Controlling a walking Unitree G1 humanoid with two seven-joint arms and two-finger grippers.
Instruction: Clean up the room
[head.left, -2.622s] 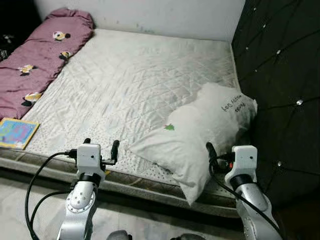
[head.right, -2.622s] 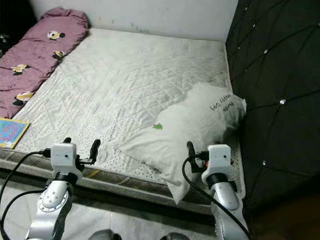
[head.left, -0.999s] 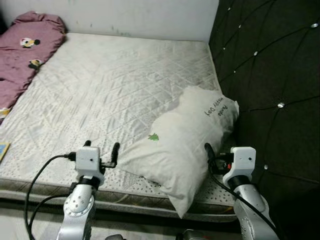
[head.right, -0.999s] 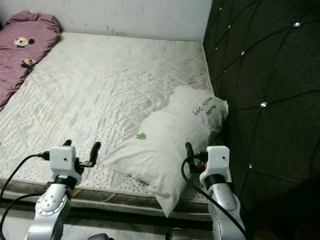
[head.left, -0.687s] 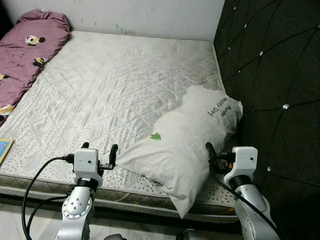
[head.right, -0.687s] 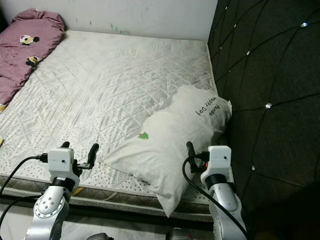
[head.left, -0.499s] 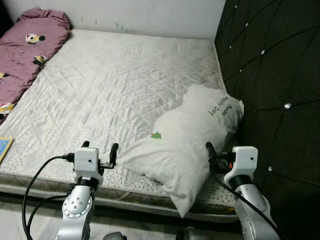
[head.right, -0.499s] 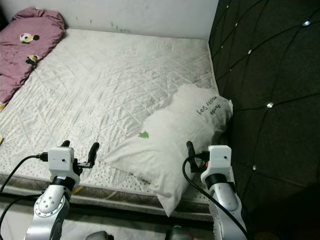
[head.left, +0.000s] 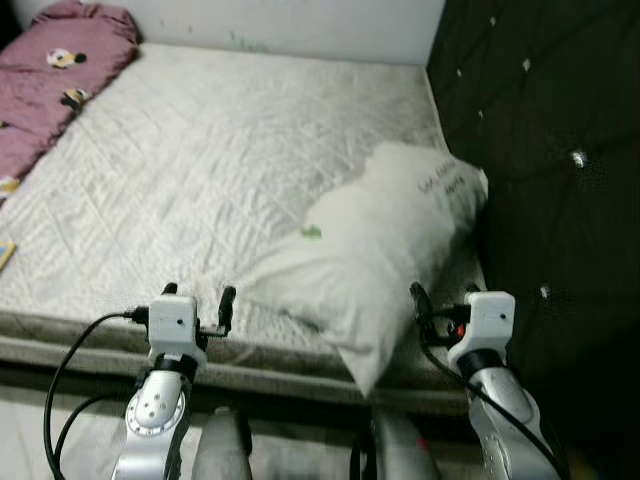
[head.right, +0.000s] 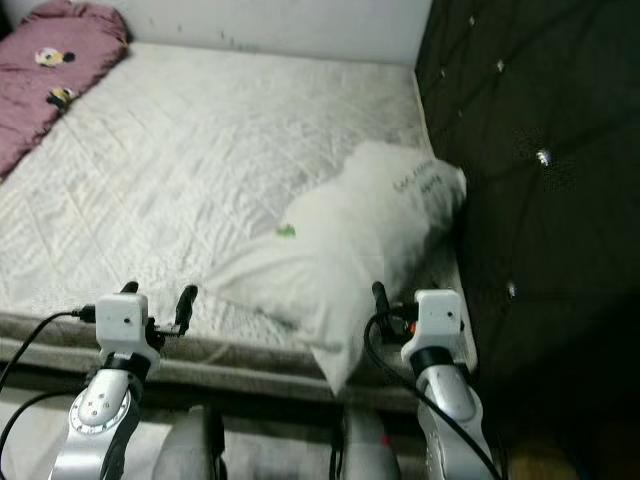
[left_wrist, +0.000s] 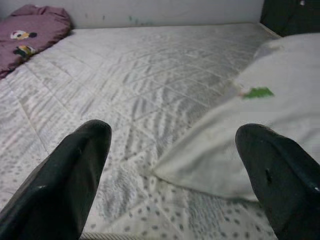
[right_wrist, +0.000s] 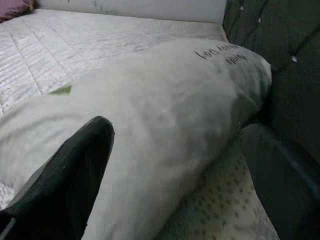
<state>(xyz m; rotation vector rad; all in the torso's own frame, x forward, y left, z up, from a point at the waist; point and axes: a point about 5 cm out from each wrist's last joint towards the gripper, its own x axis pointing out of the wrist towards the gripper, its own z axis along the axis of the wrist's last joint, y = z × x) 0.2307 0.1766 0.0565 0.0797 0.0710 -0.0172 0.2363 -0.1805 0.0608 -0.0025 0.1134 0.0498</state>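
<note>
A white pillow (head.left: 380, 240) with a small green mark and dark lettering lies at an angle on the right side of the quilted white mattress (head.left: 200, 150). One end rests against the dark headboard and its near corner hangs over the front edge. My left gripper (head.left: 198, 292) is open over the mattress's front edge, left of the pillow and apart from it. In the left wrist view the pillow (left_wrist: 250, 135) lies beyond the fingers. My right gripper (head.left: 440, 297) is open at the pillow's near right side. The right wrist view has the pillow (right_wrist: 165, 120) just ahead between the fingers.
A dark tufted headboard (head.left: 540, 120) walls off the right side. A mauve blanket (head.left: 50, 60) with cartoon patches lies along the far left of the bed. A colourful book's corner (head.left: 4, 255) pokes in at the left edge. A pale wall runs behind the bed.
The camera has swung right, then tilted down and closer, so the mattress's front edge sits higher and my legs show. Both arms have moved lower and the pillow has not moved.
</note>
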